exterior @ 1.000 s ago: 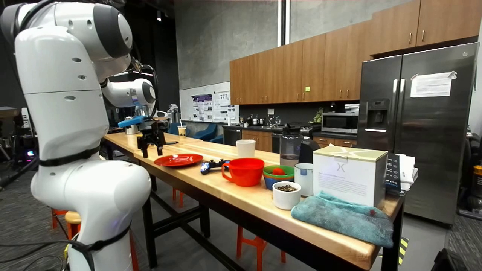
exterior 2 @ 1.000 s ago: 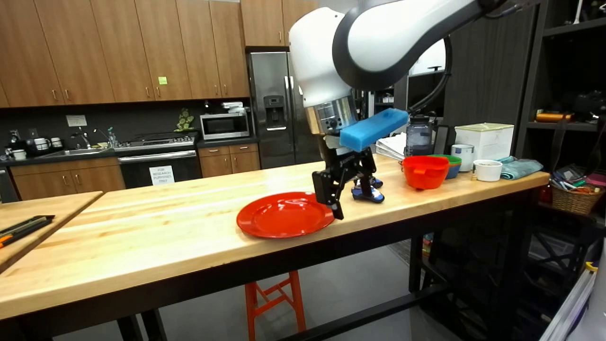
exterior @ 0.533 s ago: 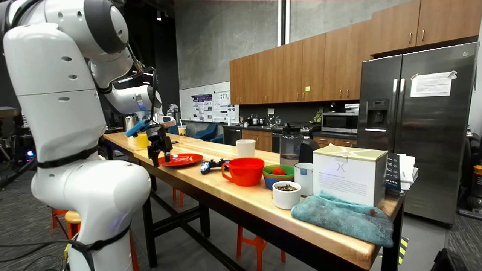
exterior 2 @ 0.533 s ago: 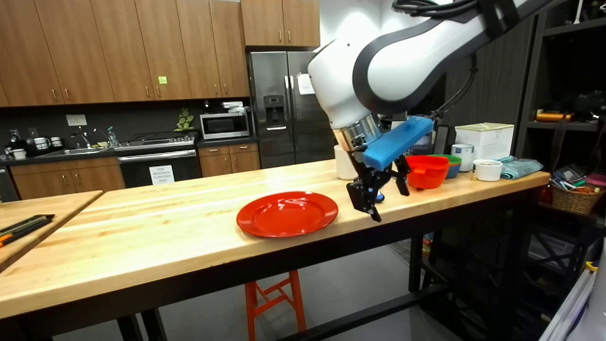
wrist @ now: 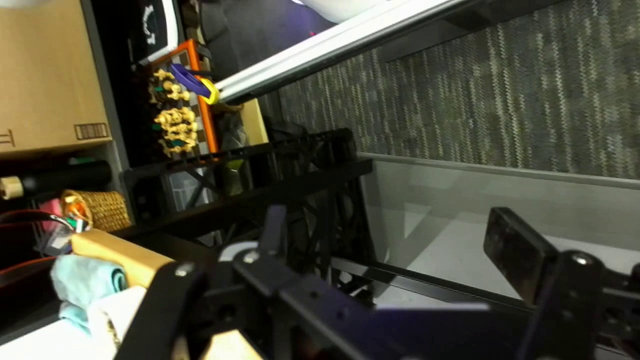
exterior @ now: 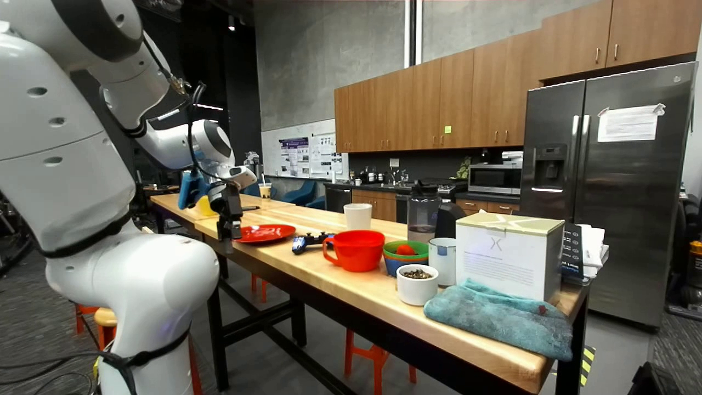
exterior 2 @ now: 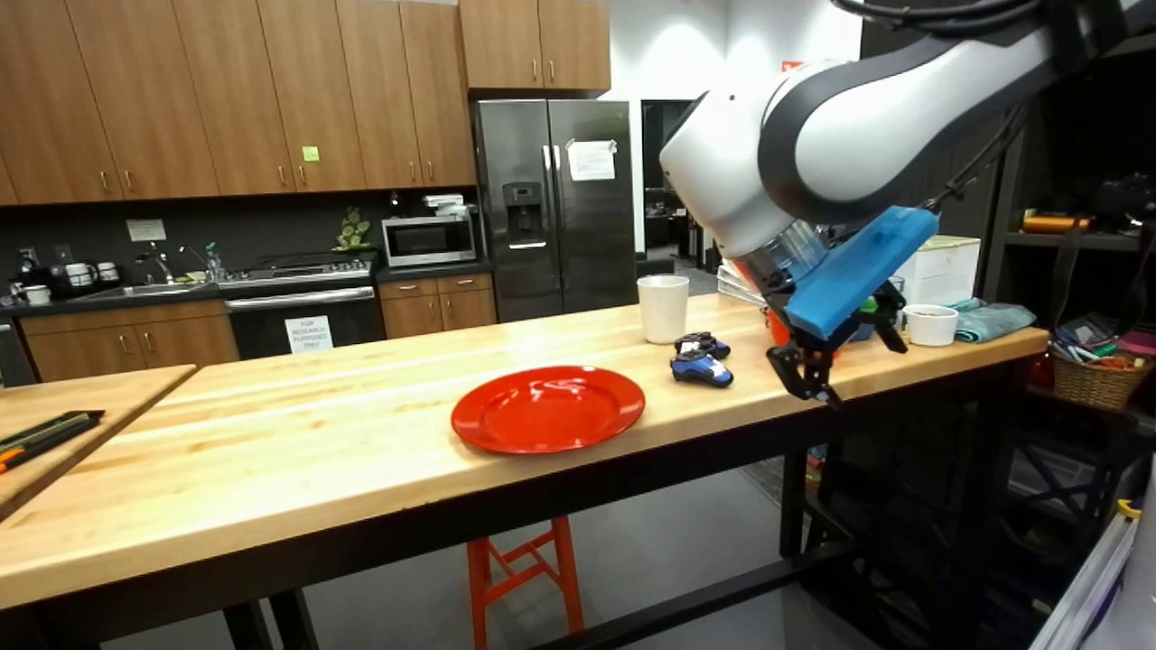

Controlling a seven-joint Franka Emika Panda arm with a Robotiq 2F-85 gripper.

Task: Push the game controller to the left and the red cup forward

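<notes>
The black and blue game controller (exterior: 310, 242) lies on the table left of the red cup (exterior: 359, 252) in an exterior view. The controller (exterior 2: 703, 368) shows fully in an exterior view, where the red cup (exterior 2: 778, 330) is mostly hidden behind my gripper (exterior 2: 860, 370). My gripper is open and empty, tilted, by the table's front edge, apart from the controller. It also shows side-on in an exterior view (exterior: 229, 236), near the red plate. In the wrist view, the fingers (wrist: 395, 237) are spread with nothing between them; neither controller nor cup shows there.
A red plate (exterior 2: 548, 409) lies left of the controller. A white cup (exterior: 357, 216) stands behind it. Nested bowls (exterior: 406, 257), a small white bowl (exterior: 417, 291), a teal towel (exterior: 496, 321) and a white box (exterior: 507, 258) stand beyond the red cup.
My gripper has moved from over the plate's edge, past the controller, to in front of the red cup, and has tilted. The controller and cup have not visibly moved.
</notes>
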